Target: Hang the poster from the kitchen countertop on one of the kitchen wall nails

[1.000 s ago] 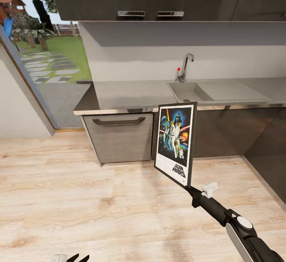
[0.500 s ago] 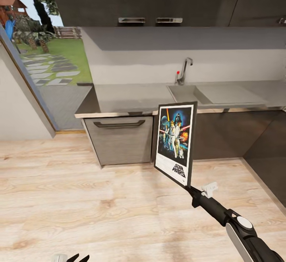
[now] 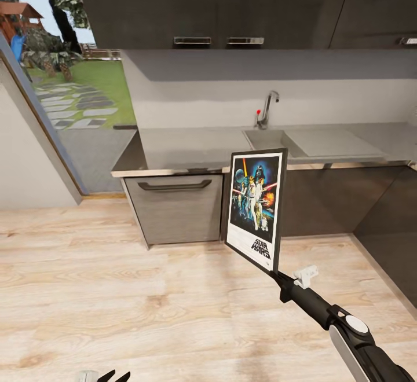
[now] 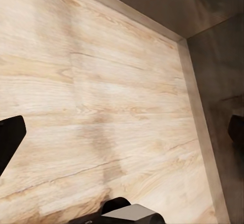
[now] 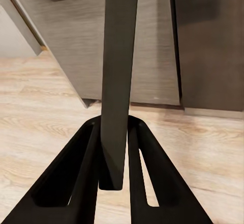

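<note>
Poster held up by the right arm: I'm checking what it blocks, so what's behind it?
Behind the poster run the countertop edge and dark cabinet fronts. The strip directly behind it is covered.

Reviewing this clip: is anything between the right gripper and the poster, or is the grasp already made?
Nothing stands between them. The right gripper is shut on the poster, its fingers pinching the lower edge, holding it upright in front of the kitchen countertop. I cannot make out a wall nail here.
</note>
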You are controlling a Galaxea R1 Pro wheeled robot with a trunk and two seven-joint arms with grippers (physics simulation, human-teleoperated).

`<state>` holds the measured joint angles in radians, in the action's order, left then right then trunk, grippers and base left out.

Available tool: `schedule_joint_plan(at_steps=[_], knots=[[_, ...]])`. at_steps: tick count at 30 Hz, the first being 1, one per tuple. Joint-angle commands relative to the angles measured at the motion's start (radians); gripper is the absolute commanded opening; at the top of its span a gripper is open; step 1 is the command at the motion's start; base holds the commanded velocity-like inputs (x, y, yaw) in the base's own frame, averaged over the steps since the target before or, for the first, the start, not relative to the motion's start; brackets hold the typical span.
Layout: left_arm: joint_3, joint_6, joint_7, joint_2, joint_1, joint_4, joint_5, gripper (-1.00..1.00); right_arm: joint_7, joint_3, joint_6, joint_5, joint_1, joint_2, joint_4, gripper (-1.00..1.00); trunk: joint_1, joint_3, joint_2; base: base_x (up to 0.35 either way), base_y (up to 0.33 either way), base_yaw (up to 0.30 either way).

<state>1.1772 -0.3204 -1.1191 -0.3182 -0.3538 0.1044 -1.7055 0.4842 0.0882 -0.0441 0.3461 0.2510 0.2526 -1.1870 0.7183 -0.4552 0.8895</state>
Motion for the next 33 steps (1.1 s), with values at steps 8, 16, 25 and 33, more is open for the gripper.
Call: schedule_joint_plan(at_steps=[8,16,25,33], knots=[[0.009,-0.005,-0.001,0.0,-0.001,0.001,-0.008,1.0,0.005,0.002,-0.007,0.013,0.001,0.001,-0.001,-1.0,-0.031,0.025,-0.055,0.0,0.0,0.0],[0.009,-0.005,-0.001,0.0,-0.001,0.001,-0.008,1.0,0.005,0.001,-0.007,0.012,0.001,0.0,-0.001,-1.0,-0.061,0.05,-0.111,0.0,0.0,0.0],[0.009,-0.005,-0.001,0.0,-0.001,0.001,-0.008,1.0,0.005,0.001,-0.006,0.012,0.001,0.0,-0.001,-1.0,-0.096,0.078,-0.174,0.0,0.0,0.0],[0.009,-0.005,-0.001,0.001,-0.001,0.001,-0.008,1.0,0.005,0.002,-0.005,0.012,0.001,0.0,-0.001,-1.0,-0.127,0.103,-0.23,0.0,0.0,0.0]])
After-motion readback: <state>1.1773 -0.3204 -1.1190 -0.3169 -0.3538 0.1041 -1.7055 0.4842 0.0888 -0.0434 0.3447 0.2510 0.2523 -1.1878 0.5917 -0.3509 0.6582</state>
